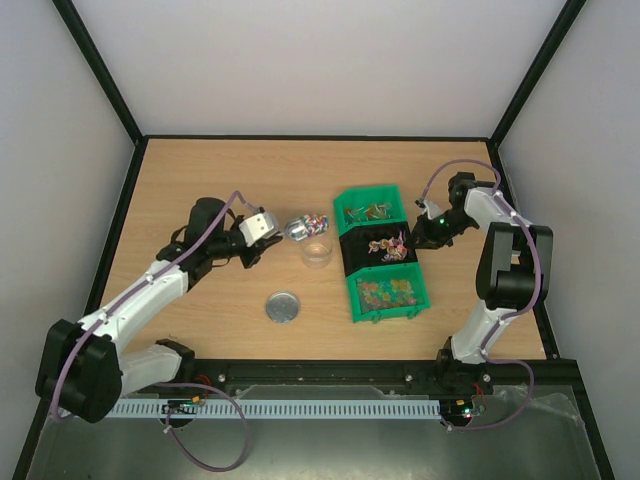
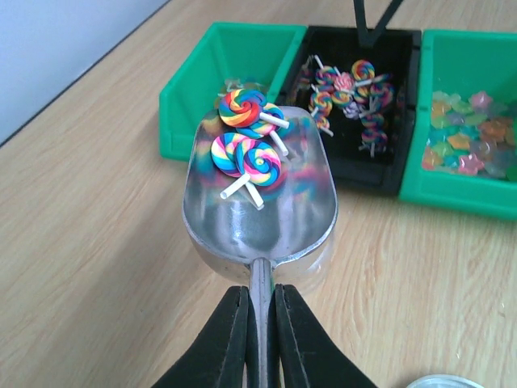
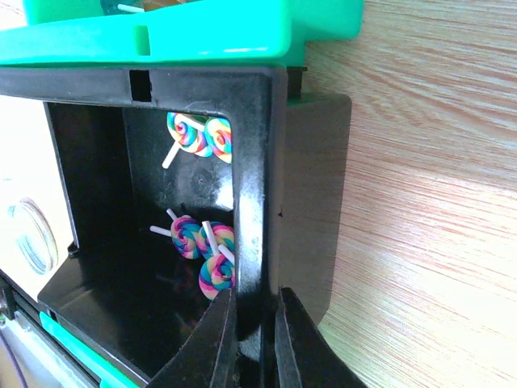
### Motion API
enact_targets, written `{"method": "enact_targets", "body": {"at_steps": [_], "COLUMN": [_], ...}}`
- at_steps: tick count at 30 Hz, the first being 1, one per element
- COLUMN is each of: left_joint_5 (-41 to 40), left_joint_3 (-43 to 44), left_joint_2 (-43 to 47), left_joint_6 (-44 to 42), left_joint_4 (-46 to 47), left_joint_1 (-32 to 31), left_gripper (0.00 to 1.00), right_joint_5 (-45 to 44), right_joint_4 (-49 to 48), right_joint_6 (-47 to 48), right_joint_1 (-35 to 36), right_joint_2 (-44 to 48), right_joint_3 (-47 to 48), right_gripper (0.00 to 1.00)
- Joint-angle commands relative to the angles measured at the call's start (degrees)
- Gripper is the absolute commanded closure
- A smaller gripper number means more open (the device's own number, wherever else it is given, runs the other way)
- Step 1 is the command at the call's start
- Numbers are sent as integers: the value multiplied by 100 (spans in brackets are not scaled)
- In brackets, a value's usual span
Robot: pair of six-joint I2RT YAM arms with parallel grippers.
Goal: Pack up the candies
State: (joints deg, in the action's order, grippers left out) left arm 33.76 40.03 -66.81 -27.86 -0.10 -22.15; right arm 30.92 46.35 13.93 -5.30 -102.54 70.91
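Four rainbow-swirl lollipop candies [image 2: 246, 141] w/ white sticks lie in the bowl of a shiny metal scoop [image 2: 258, 218], toward its front lip. The left gripper [image 2: 260, 301] is clamped tight on the scoop's thin handle, one black finger on each side. More of the same swirl lollipops lie in the black plastic bin [image 2: 363, 174], the middle one of a row of three. The green plastic bin on one side [image 2: 460, 194] holds translucent star-ish sweets in mixed colours. The green bin on the other side [image 2: 194, 121] has a few pieces, too small to tell apart.

In the top view the scoop sits just beside a clear plastic cup [image 1: 316, 252], on the cup's far side; whether it is over the rim can't be told. A round silver lid [image 1: 283, 306] lies flat on the wooden table [image 1: 200, 180], nearer the arms, apart from the cup.

The right gripper [image 3: 257, 305] is pinched closed on the black bin's side wall, one finger inside, one outside.
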Motion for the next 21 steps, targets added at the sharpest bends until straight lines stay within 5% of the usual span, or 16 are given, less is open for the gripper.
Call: {"method": "enact_targets", "body": {"at_steps": [1,21], "left_joint_5": [229,-249], "left_joint_3": [-17,963], "left_joint_2": [305,-478], "left_joint_6": [-709,-1269], "left_joint_4": [-873,-2325], "left_joint_1": [143,83], "left_gripper": [98,98], "right_joint_5": [93,325], "right_joint_4": [105,-79], "right_joint_6": [38,-169], "right_joint_1": [-26,-30], "right_joint_2": [-125,-50], "right_joint_3": [193,89], "right_gripper": [99,99]}}
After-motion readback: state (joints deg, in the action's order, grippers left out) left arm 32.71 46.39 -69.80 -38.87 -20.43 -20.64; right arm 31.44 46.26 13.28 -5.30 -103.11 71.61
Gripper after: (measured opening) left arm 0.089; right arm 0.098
